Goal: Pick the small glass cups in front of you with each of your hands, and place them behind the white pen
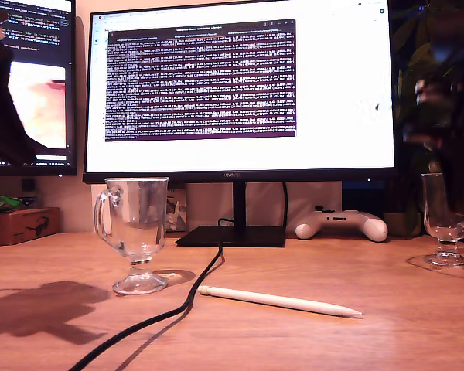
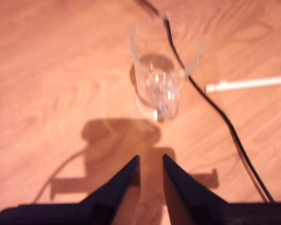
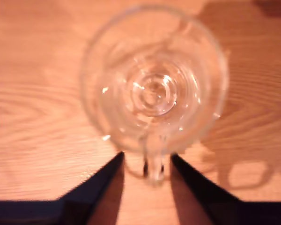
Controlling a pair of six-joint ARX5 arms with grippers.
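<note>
The exterior view sits low, close to the bench [image 1: 387,340] surface, facing level across it toward the monitor [image 1: 240,89] — the white pen [image 1: 278,301] lies near the lens, in front of that monitor.

The first wrist view looks steeply down past my first claw [image 2: 151,159] onto the bench; a glass cup [image 2: 161,77] stands just beyond the tips, with the black cable [image 2: 215,112] and one end of the pen beside it. The exterior view shares this patch: same cup [image 1: 138,232], cable [image 1: 178,309] and pen.

The second wrist view looks almost straight down, very near — the other cup [image 3: 154,89] fills it, handle between my second claw's [image 3: 147,157] tips. It matches the cup [image 1: 447,220] far from the pen, toward the exterior view's right.
</note>
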